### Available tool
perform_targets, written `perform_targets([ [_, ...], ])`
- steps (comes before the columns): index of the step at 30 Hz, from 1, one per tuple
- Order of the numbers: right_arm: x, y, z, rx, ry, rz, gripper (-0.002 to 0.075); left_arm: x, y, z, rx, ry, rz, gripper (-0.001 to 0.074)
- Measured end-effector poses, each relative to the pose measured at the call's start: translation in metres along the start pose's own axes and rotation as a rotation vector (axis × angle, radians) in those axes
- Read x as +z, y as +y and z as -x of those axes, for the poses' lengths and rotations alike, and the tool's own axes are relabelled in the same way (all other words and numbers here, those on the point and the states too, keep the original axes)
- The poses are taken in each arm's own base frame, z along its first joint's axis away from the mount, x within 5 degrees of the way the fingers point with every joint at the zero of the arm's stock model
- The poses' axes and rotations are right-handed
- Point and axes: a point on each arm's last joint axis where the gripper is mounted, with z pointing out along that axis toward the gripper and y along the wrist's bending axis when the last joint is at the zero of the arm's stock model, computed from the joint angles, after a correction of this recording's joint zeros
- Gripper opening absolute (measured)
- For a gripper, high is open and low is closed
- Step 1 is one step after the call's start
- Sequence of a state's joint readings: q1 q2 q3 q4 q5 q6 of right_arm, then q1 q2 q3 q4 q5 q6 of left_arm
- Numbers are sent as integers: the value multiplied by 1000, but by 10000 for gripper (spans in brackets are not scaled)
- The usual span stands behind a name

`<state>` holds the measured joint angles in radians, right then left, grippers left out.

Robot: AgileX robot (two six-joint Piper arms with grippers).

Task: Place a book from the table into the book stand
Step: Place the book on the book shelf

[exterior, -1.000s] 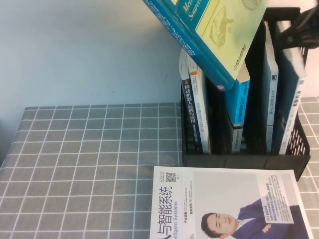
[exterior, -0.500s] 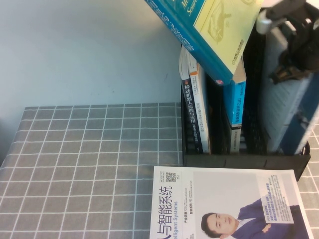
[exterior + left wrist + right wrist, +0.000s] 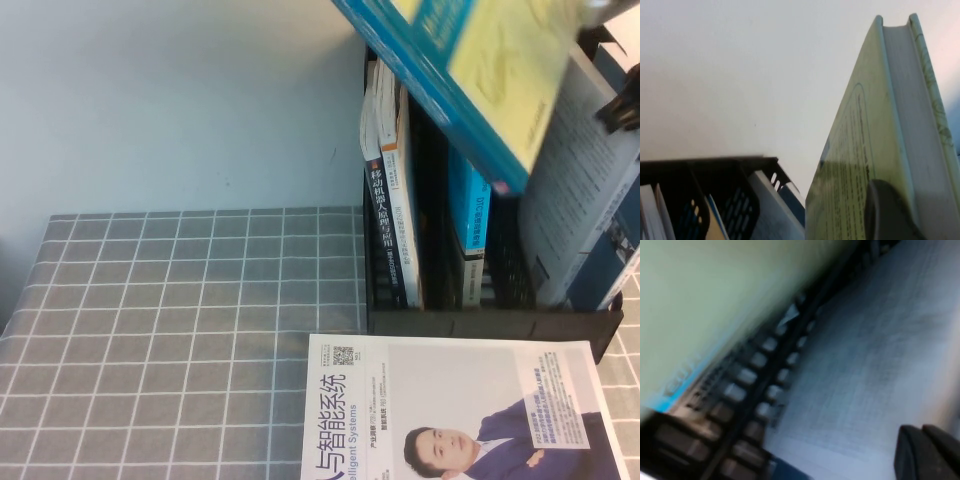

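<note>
The book (image 3: 480, 70), with a pale yellow-green cover and a blue spine, hangs tilted in the air above the black book stand (image 3: 480, 322). In the left wrist view my left gripper (image 3: 905, 220) is shut on the book (image 3: 860, 150), with one dark finger (image 3: 887, 212) on its cover. My right gripper (image 3: 625, 105) is at the stand's right compartment, pressed against a leaning grey-white book (image 3: 575, 200). In the right wrist view its fingers (image 3: 927, 452) lie together on that pale surface (image 3: 865, 365).
The stand's left compartment holds upright books (image 3: 392, 220), and the middle one holds a blue book (image 3: 468, 210). A white magazine with a suited man (image 3: 450, 410) lies on the table (image 3: 180, 320) in front of the stand. A pale wall is behind.
The held book has moved right and lower over the stand. My right gripper has come down and pushed the grey-white book in the right compartment over to the right.
</note>
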<state>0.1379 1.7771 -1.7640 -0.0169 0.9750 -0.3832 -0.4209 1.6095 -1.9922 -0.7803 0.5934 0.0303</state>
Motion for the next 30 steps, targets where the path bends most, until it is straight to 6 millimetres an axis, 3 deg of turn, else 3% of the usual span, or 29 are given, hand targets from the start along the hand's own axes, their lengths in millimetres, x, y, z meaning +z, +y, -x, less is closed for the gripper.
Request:
perform_targets([
  [7, -26, -45, -21, 161, -46, -21, -3, 34, 16, -30, -70, 121, 69, 193],
  [13, -48, -76, -37, 246, -138, 18, -3, 42, 35, -32, -90, 86, 209, 193],
  [21, -55, -76, -36, 272, -198, 74, -3, 42, 40, -30, -74, 43, 303, 192],
  [30, -58, -64, -28, 283, -265, 218, -3, 58, 17, -56, 31, 12, 399, 192],
])
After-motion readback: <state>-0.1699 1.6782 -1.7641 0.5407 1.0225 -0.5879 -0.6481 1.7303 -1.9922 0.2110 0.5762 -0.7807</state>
